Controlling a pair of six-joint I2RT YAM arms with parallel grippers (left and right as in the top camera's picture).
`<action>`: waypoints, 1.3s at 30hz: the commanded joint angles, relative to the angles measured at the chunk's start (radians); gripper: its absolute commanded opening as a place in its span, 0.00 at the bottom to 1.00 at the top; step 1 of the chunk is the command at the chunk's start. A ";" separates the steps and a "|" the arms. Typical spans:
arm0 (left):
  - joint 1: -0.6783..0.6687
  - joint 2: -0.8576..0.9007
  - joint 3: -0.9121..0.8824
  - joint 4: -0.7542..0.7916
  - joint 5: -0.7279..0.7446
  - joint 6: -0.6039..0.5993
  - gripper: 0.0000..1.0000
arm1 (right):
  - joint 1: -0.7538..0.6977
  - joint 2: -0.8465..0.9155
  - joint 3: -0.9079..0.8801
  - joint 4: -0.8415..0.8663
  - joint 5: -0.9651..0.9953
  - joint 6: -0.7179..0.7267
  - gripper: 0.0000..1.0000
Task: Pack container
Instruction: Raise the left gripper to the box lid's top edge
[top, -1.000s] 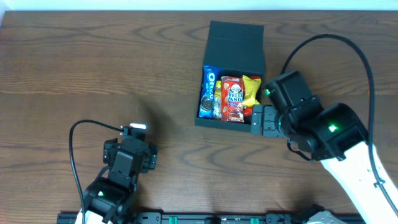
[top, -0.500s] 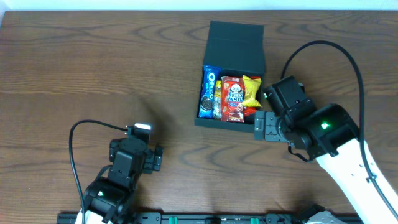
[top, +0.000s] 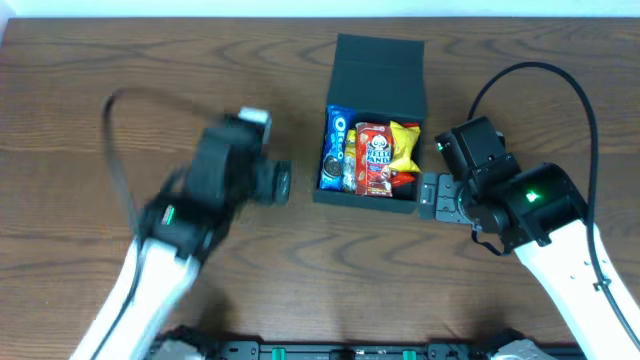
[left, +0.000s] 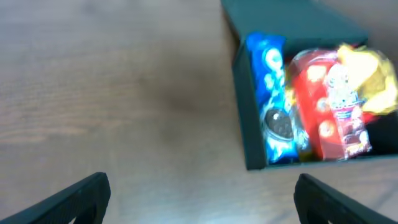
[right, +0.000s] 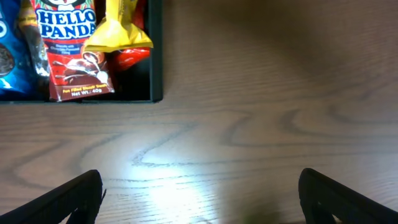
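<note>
The container (top: 380, 72) is a dark box standing open at the table's middle back, its flap lid tipped away. Inside lie a blue Oreo packet (top: 335, 148), a red Hello Panda packet (top: 373, 160) and a yellow packet (top: 404, 143). My left gripper (top: 280, 185) hovers just left of the box, blurred by motion, open and empty; its wrist view shows the container wall (left: 246, 118) and the Oreo packet (left: 271, 93) ahead to the right. My right gripper (top: 430, 197) sits off the box's front right corner (right: 156, 68), open over bare wood with nothing between its fingers.
Dark wood table (top: 120, 90) all round the box. A black cable (top: 560, 85) arcs over the right arm, and a black rail (top: 330, 350) runs along the front edge.
My left arm has swung up from the front edge to the container's left side. My right gripper has drifted slightly right, away from the box's front wall.
</note>
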 joint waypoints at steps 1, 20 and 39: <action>0.021 0.195 0.230 -0.103 0.045 0.002 0.95 | -0.005 0.000 -0.003 -0.002 0.019 0.009 0.99; 0.204 0.372 0.529 -0.159 0.418 -0.099 0.95 | -0.005 0.000 -0.003 -0.001 0.101 0.008 0.99; 0.332 1.106 1.159 -0.108 1.011 -0.359 0.96 | -0.005 0.000 -0.003 0.010 0.100 0.008 0.99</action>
